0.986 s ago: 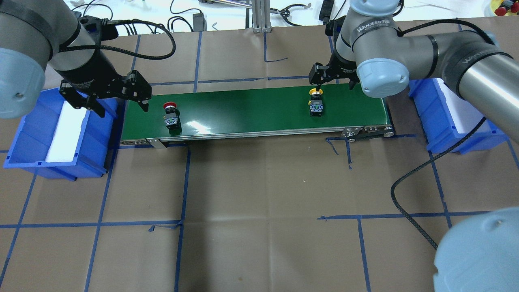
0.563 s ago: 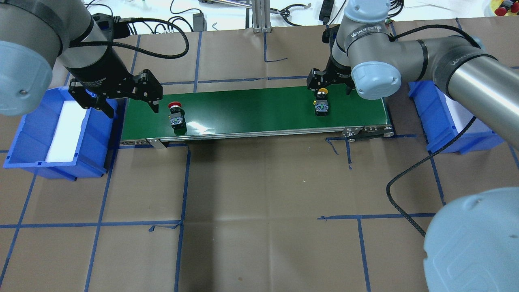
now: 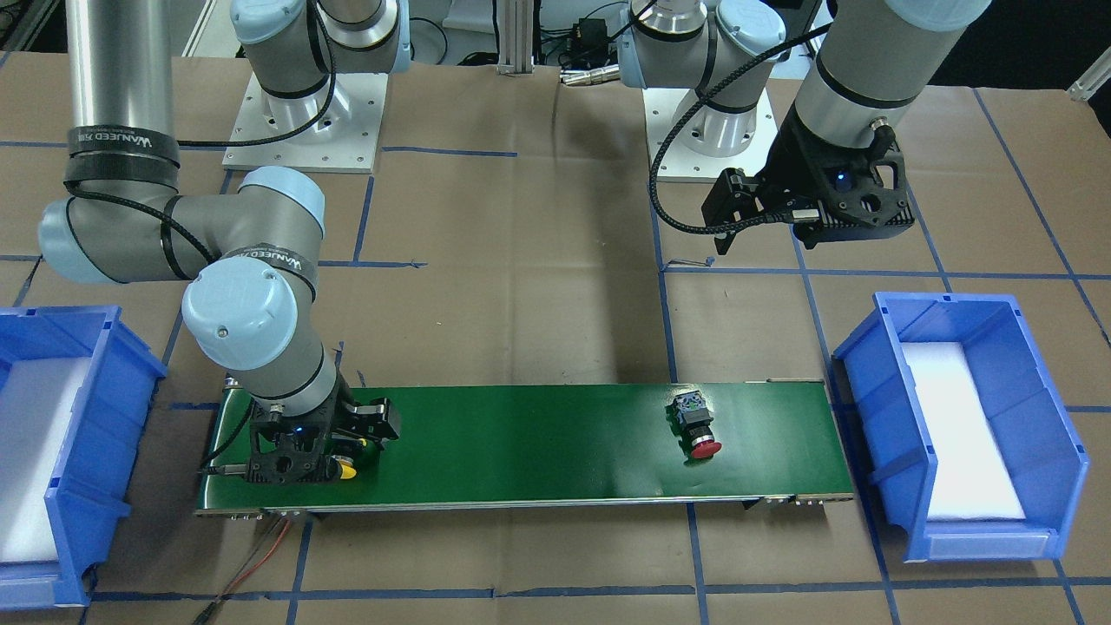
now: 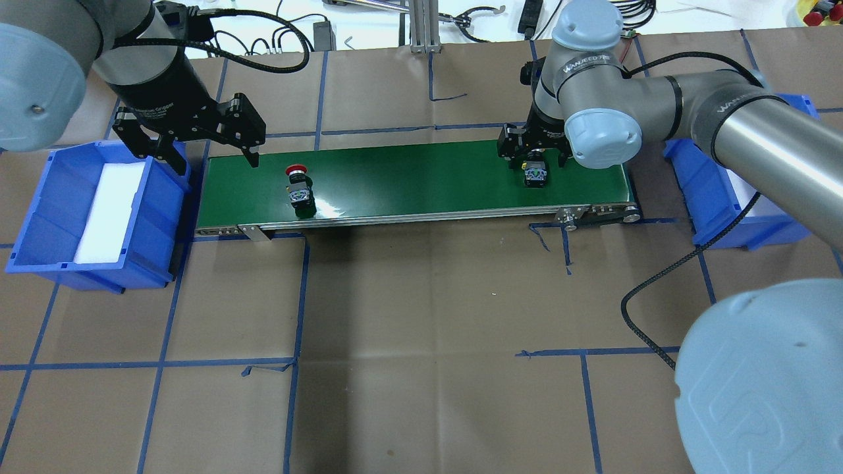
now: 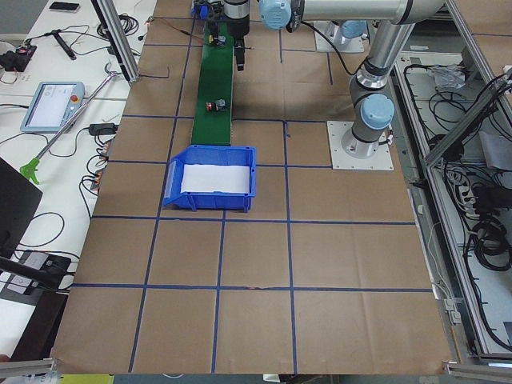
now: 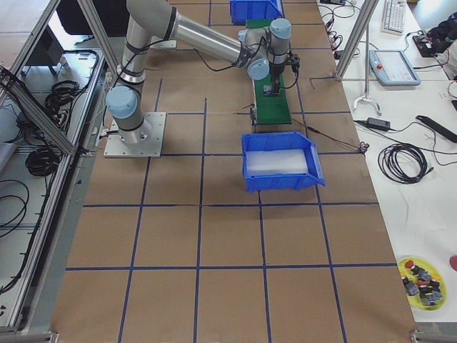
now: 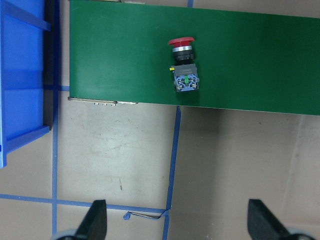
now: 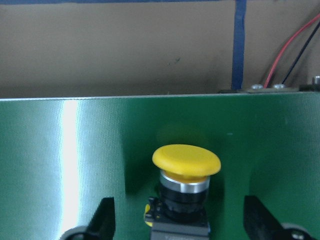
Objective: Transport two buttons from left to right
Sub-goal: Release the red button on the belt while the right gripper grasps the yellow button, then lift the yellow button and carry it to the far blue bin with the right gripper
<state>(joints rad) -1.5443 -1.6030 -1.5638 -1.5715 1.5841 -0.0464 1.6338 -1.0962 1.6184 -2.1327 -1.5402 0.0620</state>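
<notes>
Right gripper (image 8: 181, 222) sits low on the green conveyor belt (image 4: 408, 174). Its jaws are spread wide on either side of the yellow-capped black push-button (image 8: 186, 161) and do not touch it. We judge it is set to pinch the body below the cap. This button lies near the belt's right end, by the right blue plastic bin (image 4: 705, 191). The red-capped push-button (image 4: 298, 183) lies on the belt's left part. Left gripper (image 4: 216, 158) hangs over the table beside the belt's left part by the left blue bin (image 4: 39, 217), with jaws apart and nothing in them.
</notes>
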